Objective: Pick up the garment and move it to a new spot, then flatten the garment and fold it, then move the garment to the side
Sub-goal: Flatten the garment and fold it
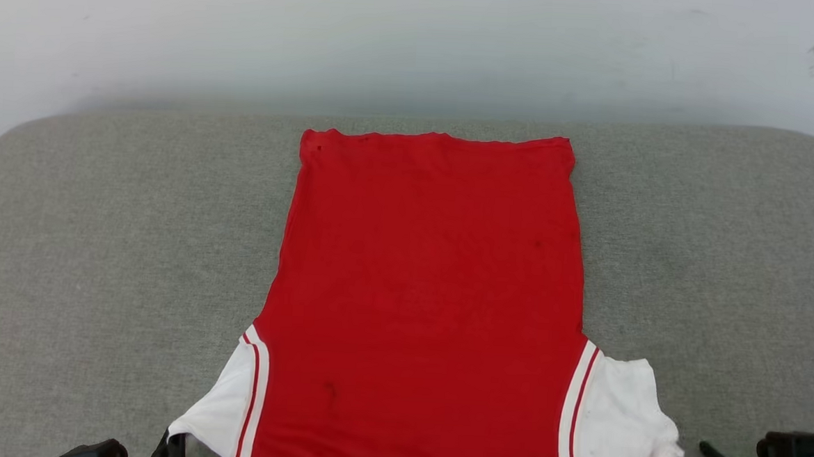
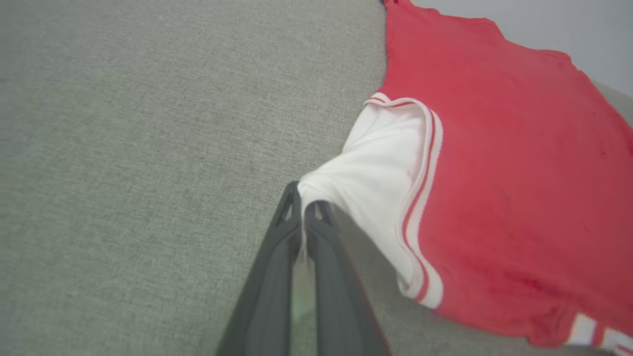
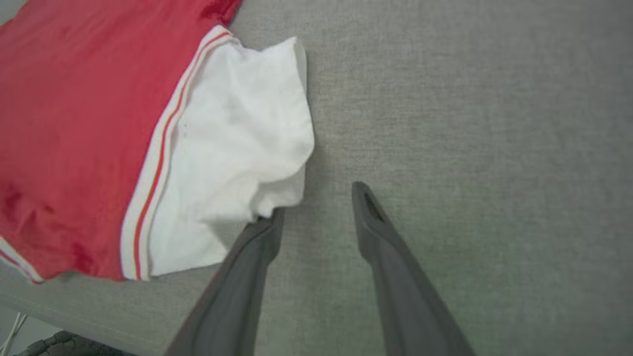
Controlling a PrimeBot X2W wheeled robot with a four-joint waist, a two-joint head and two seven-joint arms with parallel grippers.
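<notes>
Left wrist view: your left claw (image 2: pixel 302 198) pinches the white sleeve (image 2: pixel 381 163) of the red jersey (image 2: pixel 504 173); the right claw (image 3: pixel 317 200) stands open, empty. The jersey lies flat on the middle of the worktop (image 1: pixel 100 240); a one-sided tug could skew it.

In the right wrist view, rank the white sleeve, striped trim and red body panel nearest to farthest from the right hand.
From the open right hand:
1. white sleeve, at or almost touching one fingertip.
2. striped trim, beyond the sleeve, view left.
3. red body panel, farthest left.
</notes>
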